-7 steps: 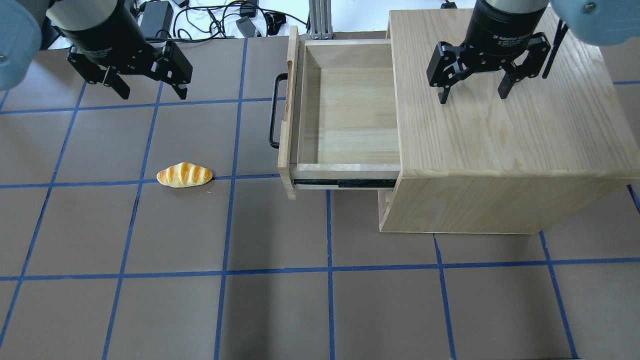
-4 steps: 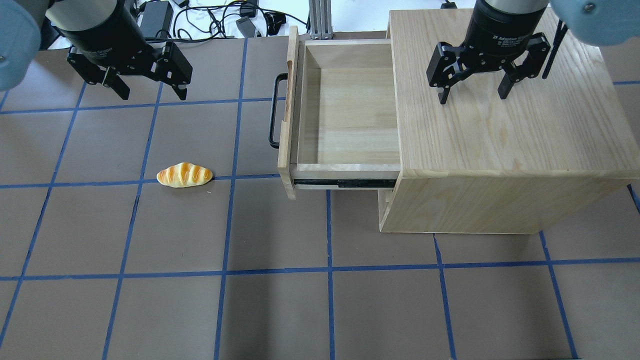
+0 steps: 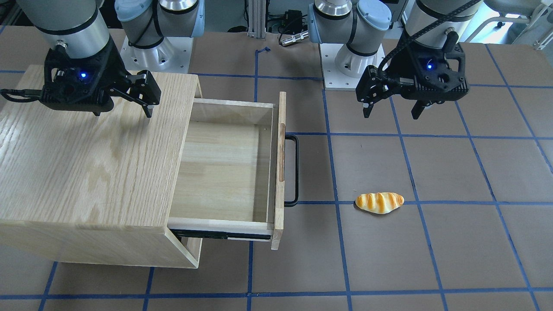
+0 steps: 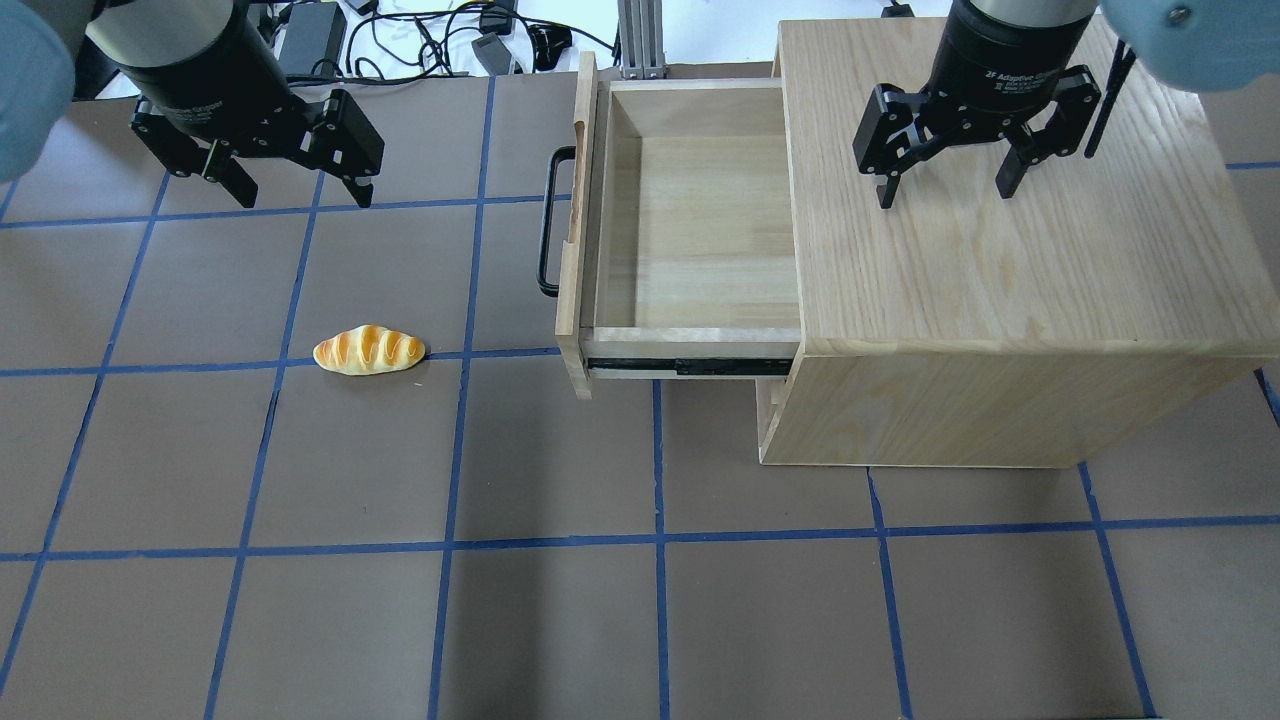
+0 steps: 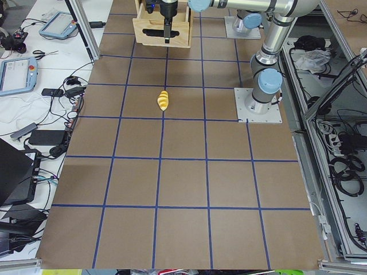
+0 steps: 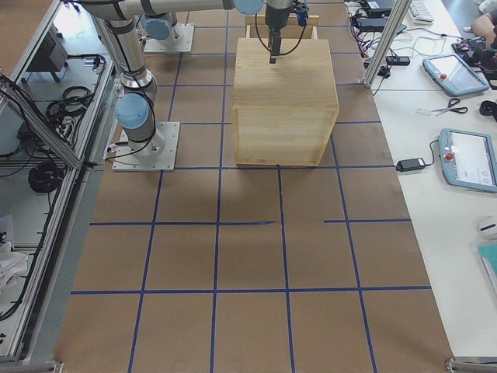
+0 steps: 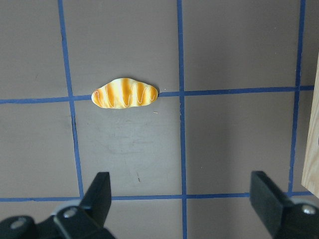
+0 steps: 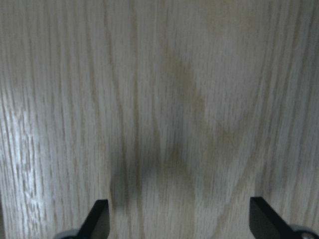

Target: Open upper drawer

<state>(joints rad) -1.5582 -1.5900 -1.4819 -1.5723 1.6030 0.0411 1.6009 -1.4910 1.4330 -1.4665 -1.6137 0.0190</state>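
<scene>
upper drawer (image 4: 690, 240) pulled out between them | left end effector (image 4: 303, 192) apart | right end effector (image 4: 946, 195) apart, over cabinet (image 4: 1000, 280)

Brown table (image 4: 300, 450) gridded with blue tape (image 4: 300, 548) (cables (image 4: 430, 45) crowd its far edge), with a white bench along one side.

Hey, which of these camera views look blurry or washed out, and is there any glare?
Right wrist view: the cabinet top looks soft, with a pale sheen at left and a dim shadow near the right claw. Left wrist view: sharp on the bread roll. Overhead view: the area beyond the table is blown out white.
</scene>
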